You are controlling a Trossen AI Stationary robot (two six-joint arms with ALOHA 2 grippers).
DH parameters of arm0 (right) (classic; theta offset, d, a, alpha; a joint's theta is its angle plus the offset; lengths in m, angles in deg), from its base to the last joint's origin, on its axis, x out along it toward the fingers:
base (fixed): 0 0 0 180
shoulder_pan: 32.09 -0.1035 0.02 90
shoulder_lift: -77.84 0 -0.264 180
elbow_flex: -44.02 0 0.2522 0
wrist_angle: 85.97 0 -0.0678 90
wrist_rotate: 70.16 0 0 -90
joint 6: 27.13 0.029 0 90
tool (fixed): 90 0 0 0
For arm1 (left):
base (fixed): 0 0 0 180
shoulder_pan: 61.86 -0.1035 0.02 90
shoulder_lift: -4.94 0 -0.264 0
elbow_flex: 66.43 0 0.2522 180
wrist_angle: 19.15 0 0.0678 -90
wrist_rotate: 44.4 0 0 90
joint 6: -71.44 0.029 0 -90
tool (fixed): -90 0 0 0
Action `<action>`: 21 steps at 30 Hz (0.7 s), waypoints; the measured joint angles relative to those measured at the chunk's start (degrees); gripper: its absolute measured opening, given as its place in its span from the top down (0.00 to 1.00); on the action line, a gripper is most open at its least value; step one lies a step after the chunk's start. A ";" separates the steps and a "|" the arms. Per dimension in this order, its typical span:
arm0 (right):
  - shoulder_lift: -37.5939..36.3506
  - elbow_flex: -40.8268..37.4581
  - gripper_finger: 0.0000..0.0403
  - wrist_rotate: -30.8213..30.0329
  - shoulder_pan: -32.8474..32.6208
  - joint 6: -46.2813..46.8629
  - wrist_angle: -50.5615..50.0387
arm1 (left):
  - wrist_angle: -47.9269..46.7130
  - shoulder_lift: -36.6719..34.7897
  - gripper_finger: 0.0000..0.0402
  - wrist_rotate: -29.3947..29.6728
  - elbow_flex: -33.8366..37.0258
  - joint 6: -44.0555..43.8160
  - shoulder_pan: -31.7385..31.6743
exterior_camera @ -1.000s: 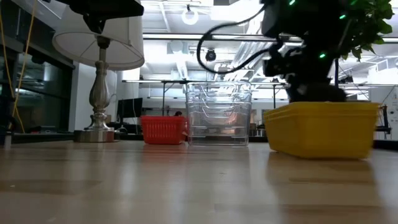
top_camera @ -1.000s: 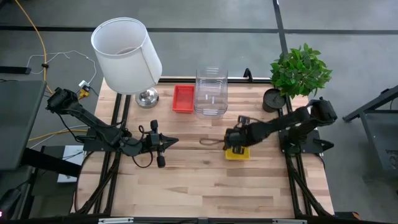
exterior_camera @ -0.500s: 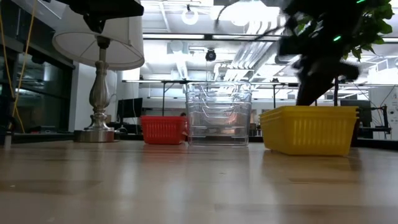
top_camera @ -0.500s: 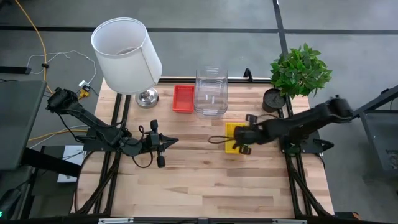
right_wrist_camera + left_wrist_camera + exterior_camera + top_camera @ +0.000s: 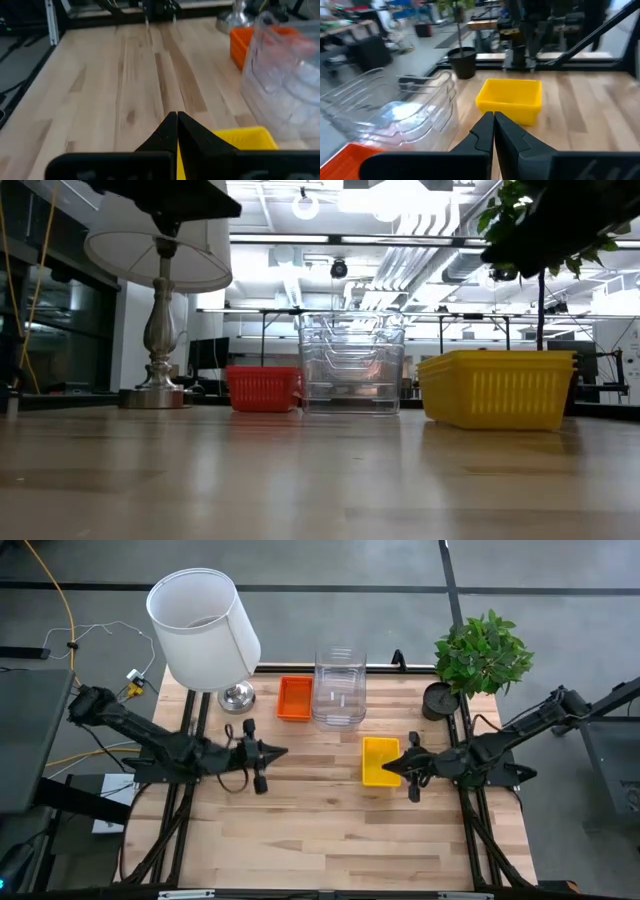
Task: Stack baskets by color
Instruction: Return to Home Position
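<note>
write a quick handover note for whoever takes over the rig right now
Left hand: shut, empty, over the table's left middle.
Right hand: shut, empty, close by the yellow baskets.
Yellow baskets are stacked right of centre. Clear bins are nested at back centre, with the red basket beside them.
Done: colours grouped.
Left: send both arms home. The red count can't be seen.

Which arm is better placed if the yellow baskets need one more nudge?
Right, probably. The right gripper sits shut just beside the yellow baskets, pointing at them. The left gripper, also shut, is farther off, nearer the red basket.
</note>
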 joint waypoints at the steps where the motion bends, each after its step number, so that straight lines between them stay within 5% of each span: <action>1: -0.39 0.00 1.00 0.00 0.00 -0.74 0.46 | -1.55 -1.70 1.00 -3.23 -0.02 -0.21 -2.02; 4: -0.75 0.00 1.00 -0.03 0.00 -2.16 1.36 | -9.15 -6.43 1.00 -12.80 0.00 -3.33 -8.10; 8: -0.58 0.00 1.00 0.30 0.00 -2.32 1.36 | -12.89 -13.42 1.00 -18.55 3.58 -5.51 -12.58; 21: -0.55 0.00 1.00 0.50 -0.07 -2.34 1.31 | -3.30 -39.68 1.00 -25.54 27.19 -5.37 -12.82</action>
